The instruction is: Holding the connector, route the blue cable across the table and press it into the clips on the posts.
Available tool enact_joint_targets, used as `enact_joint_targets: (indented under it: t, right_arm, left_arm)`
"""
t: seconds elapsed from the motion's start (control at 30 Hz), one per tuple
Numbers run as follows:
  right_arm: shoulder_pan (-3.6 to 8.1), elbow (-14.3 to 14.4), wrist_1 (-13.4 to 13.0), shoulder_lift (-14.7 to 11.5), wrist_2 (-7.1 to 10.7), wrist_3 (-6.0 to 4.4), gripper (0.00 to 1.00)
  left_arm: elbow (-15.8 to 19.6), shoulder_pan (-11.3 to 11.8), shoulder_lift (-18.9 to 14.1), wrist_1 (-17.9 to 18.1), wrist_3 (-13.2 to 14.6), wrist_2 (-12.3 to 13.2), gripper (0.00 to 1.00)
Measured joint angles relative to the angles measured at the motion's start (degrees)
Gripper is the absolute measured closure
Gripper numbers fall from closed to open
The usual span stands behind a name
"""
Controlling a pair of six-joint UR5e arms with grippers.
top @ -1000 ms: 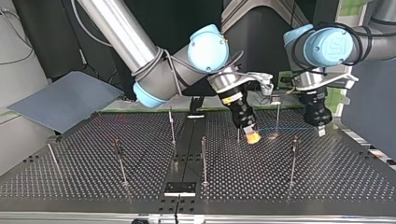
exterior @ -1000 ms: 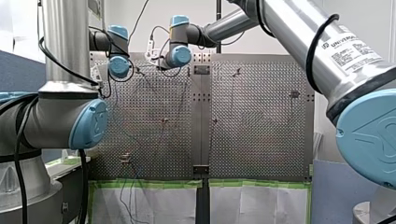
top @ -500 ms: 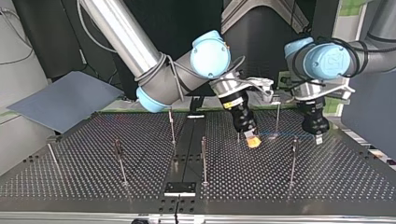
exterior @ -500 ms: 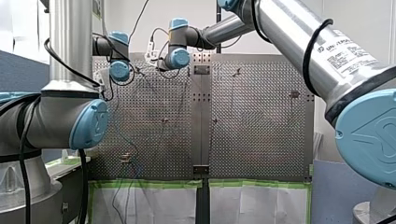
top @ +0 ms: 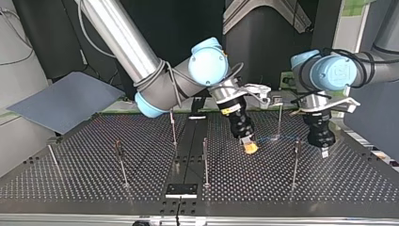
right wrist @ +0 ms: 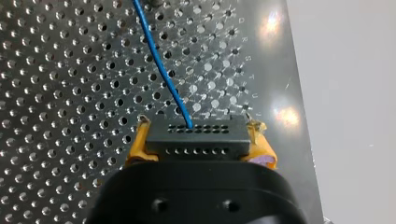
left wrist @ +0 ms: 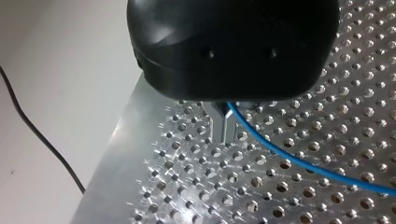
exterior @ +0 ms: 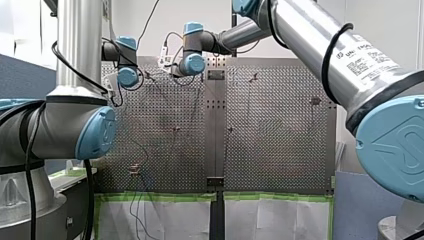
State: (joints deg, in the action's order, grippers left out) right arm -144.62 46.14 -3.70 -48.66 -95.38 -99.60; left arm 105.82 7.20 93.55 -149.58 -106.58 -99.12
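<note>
The black connector (right wrist: 196, 140) is sitting clamped between your right hand's (right wrist: 199, 125) yellow pads (right wrist: 140, 140), high over the perforated surface (right wrist: 56, 93). The blue cable (right wrist: 161, 70) is running from it to your left hand (left wrist: 223, 128) (metal fingers (left wrist: 217, 122) pinched narrow on it), with a post (top: 279, 120) standing between the two hands in the top view.

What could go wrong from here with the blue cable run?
1. My right claw grips the connector by its ends; a pull along the blue cable could twist it loose or strain its entry.
2. My left claw pinches the thin cable in narrow metal fingers high over the table; it may slip out.
3. A post stands near my left claw in the top view; a sideways move could clip it.
</note>
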Motion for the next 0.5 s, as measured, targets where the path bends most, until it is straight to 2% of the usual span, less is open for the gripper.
enact_joint_targets:
  t: [0.5]
  right_arm:
    - [1.58,0.0,-0.1,0.3,1.95,-0.17,1.00]
  left_arm:
    - [-5.2,1.1,6.6,2.0,-0.9,2.9,1.00]
